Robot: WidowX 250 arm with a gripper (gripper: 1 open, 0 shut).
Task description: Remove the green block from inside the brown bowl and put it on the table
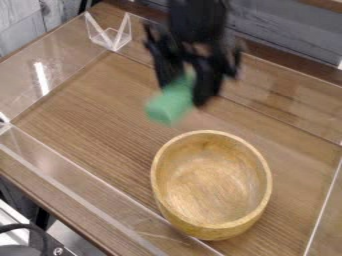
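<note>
The green block (173,103) hangs in the air, blurred by motion, above the table (94,115) and up-left of the brown bowl (211,184). My black gripper (187,82) points down and is shut on the block's upper end. The light-brown wooden bowl stands at the front right with nothing showing inside it. Most of the arm above the gripper is cut off by the top edge of the view.
Clear acrylic walls (80,175) run along the table's front and left edges. A small clear stand (110,32) sits at the back left. Bare wood-grain tabletop lies left of and behind the bowl.
</note>
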